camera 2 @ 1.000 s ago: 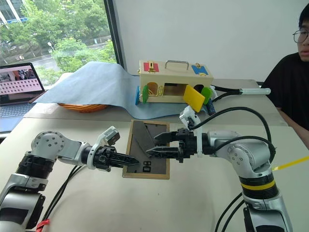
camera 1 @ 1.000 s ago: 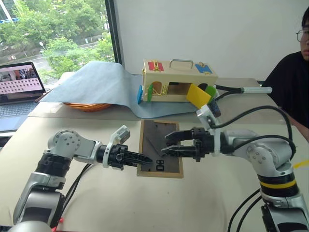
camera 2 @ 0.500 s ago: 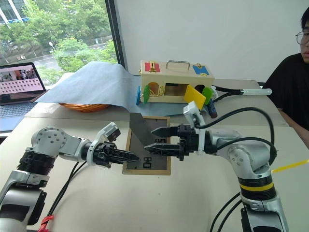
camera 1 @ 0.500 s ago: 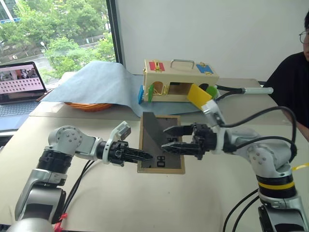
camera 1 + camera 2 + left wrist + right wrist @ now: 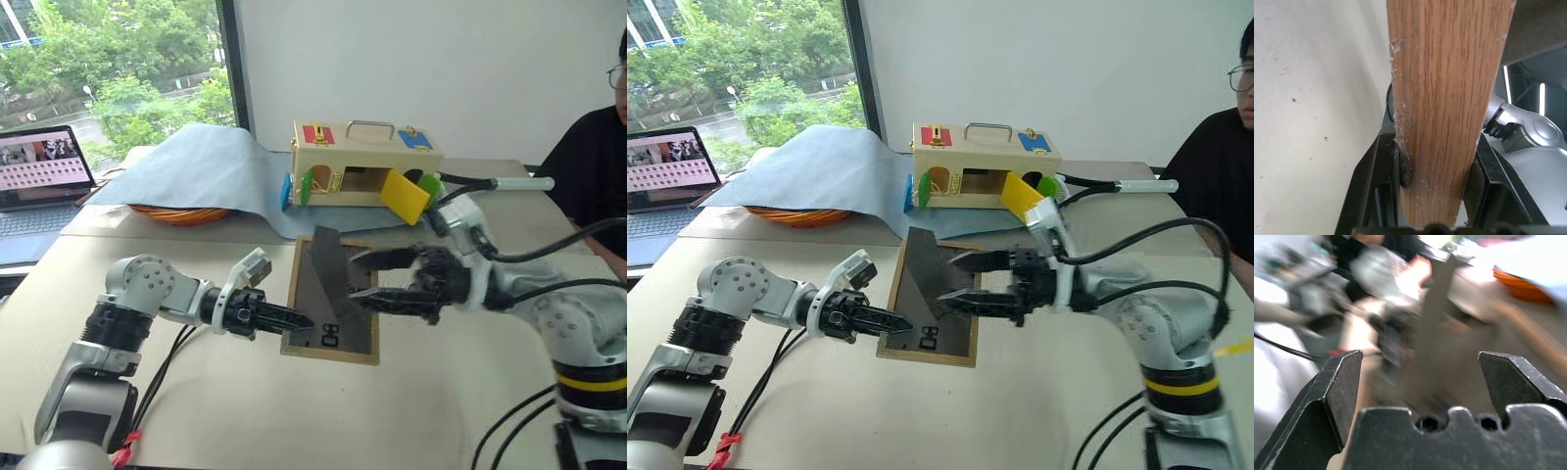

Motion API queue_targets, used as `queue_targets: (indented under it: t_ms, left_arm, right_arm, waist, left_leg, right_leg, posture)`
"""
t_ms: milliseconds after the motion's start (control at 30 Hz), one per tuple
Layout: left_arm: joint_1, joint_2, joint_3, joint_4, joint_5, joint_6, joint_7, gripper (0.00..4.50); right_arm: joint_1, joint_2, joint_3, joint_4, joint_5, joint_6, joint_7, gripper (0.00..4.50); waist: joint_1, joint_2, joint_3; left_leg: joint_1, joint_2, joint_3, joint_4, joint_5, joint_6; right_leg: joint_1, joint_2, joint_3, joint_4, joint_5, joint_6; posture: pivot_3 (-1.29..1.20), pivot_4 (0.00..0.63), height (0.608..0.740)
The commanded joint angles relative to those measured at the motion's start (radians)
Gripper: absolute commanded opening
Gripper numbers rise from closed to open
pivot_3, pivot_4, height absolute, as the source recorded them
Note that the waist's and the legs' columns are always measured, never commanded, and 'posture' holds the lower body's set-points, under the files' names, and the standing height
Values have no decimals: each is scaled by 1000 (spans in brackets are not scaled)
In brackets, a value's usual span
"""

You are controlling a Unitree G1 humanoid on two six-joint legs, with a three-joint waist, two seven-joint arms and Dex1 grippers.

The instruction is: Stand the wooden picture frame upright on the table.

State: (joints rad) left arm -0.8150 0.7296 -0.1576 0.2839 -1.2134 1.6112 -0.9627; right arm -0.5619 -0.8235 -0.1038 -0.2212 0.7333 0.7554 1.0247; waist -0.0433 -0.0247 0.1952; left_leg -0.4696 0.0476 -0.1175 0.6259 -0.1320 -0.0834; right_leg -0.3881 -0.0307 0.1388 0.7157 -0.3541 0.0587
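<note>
Above the beige table [image 5: 196,392], the wooden picture frame [image 5: 333,323] is held back-up, its near-left edge clamped between the left gripper's [image 5: 299,318] fingers [image 5: 1376,181]; its dark hinged stand [image 5: 331,269] is raised. Right gripper [image 5: 367,279] hovers over the stand, jaws spread wide, gripping nothing. Behind, a wooden latch box [image 5: 362,162] sits on blue-grey cloth [image 5: 196,166], one opening in its front dark, contents not discernible.

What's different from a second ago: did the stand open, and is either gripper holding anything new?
The hinged stand has swung up off the dark back of the wooden picture frame. The right gripper has risen a little and shifted slightly toward the robot's right, jaws open and empty. Unchanged: the left gripper stays clamped on the frame's left edge, and the frame is still held face down above the table.
</note>
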Motion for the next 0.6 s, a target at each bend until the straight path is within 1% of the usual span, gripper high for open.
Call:
queue_targets:
  t_ms: [33, 67, 133, 200, 233, 333, 433, 500, 600]
  left_arm:
    - [-18, 7, 16, 8, 1, 3, -62, 1135]
    - [-17, 10, 14, 15, 6, 3, -71, 1135]
    - [-14, 13, 7, 23, 17, 3, -87, 1135]
    - [-13, 10, -1, 25, 27, 3, -98, 1135]
    - [-14, 7, -4, 25, 26, 3, -101, 1135]
    - [-21, 3, -16, 22, 18, 3, -101, 1135]
    - [-33, 1, -23, 28, 11, 3, -103, 1135]
    - [-39, 0, -27, 31, 6, 3, -102, 1135]
    - [-47, 0, -34, 35, -1, 3, -102, 1135]
  right_arm:
    - [19, -30, -10, 26, -166, -236, 14, 4386]
    - [20, -23, 0, 37, -224, -308, -5, 4386]
    - [29, -3, 48, 69, -398, -538, -64, 4386]
    - [45, 31, 92, 112, -595, -836, -160, 4386]
    - [57, 29, 121, 128, -721, -1002, -228, 4386]
    - [81, 32, 171, 182, -996, -1349, -402, 4386]
    - [87, 64, 203, 239, -1164, -1518, -554, 4386]
    - [82, 89, 220, 268, -1243, -1576, -632, 4386]
    - [55, 130, 230, 301, -1318, -1619, -729, 4386]
  waist:
    - [-1, 0, 0]
    - [-4, 0, 0]
    - [-9, 1, 1]
    - [-12, 1, 1]
    - [-12, 1, 1]
    - [-8, 1, 1]
    - [-4, 1, 1]
    - [-3, 1, 1]
    - [-3, 1, 1]
  left_leg:
    - [0, 0, 0, 0, 0, 0]
    - [0, 0, 0, 0, 0, 0]
    - [0, 0, 0, 0, 0, 0]
    - [0, 0, 0, -1, 0, 0]
    - [0, 0, 0, -1, 0, 0]
    - [0, 0, 0, 0, 0, 0]
    - [0, 0, 0, 0, 1, -2]
    - [0, 0, 0, 0, 2, -4]
    - [0, 0, 0, 1, 3, -5]
  right_leg:
    - [0, 0, 0, 0, 0, 0]
    - [0, 0, 0, 0, 0, 0]
    - [0, 0, 0, 0, 0, 0]
    - [0, 0, 0, 0, 0, 0]
    - [0, 0, 0, 0, 0, 0]
    - [0, 0, 0, 0, 0, 0]
    - [-1, -1, 0, 1, 0, 0]
    - [-1, -1, 0, 2, 0, 0]
    - [0, -1, -1, 4, 0, 0]
  posture:
    - [0, 150, 670]
    - [0, 150, 670]
    - [0, 150, 670]
    - [0, 150, 670]
    - [0, 150, 670]
    - [0, 150, 670]
    - [0, 150, 670]
    - [0, 150, 670]
    - [0, 150, 670]
